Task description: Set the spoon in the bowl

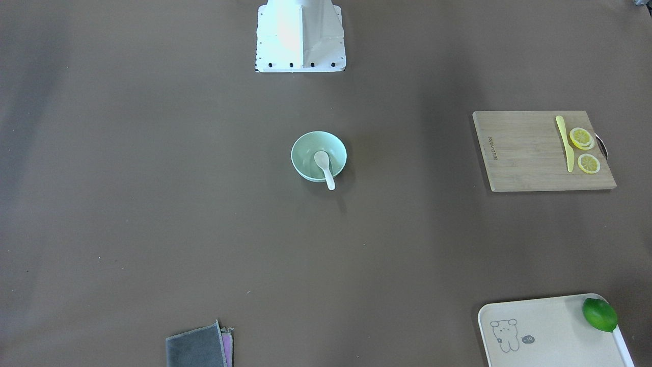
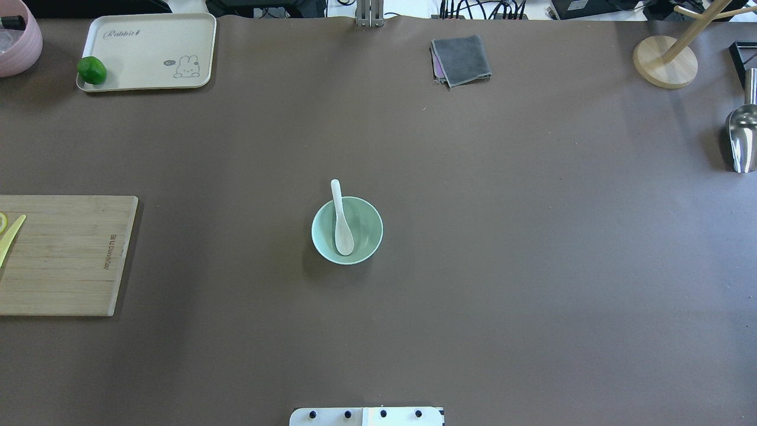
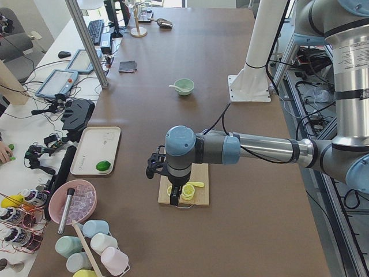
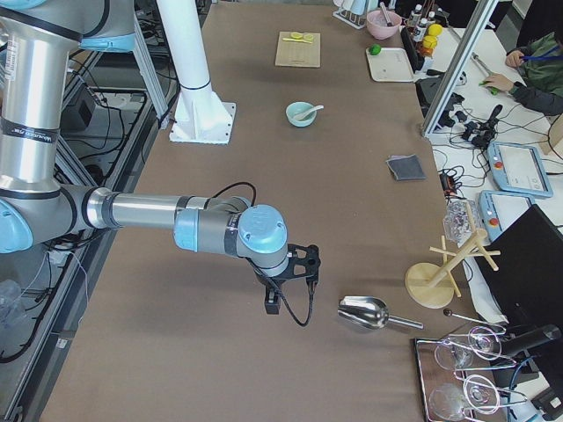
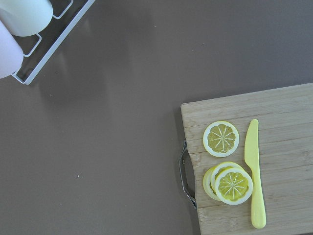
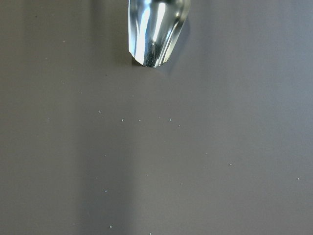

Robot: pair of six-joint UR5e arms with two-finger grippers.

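Note:
The white spoon (image 1: 324,168) lies in the mint-green bowl (image 1: 307,147) at the table's middle, scoop inside and handle resting over the rim. They also show in the overhead view: spoon (image 2: 341,225), bowl (image 2: 368,228). My left gripper (image 3: 176,198) hovers above the cutting board, far from the bowl (image 3: 185,88). My right gripper (image 4: 274,303) hangs over the bare table near a metal scoop, far from the bowl (image 4: 299,115). Both show only in side views, so I cannot tell if they are open or shut.
A wooden cutting board (image 1: 530,153) carries lemon slices (image 1: 581,137) and a yellow plastic knife (image 1: 565,142). A cream tray (image 1: 550,331) holds a lime (image 1: 599,314). A grey cloth (image 2: 461,59), a metal scoop (image 2: 742,139) and a wooden stand (image 2: 665,62) are at the far edge.

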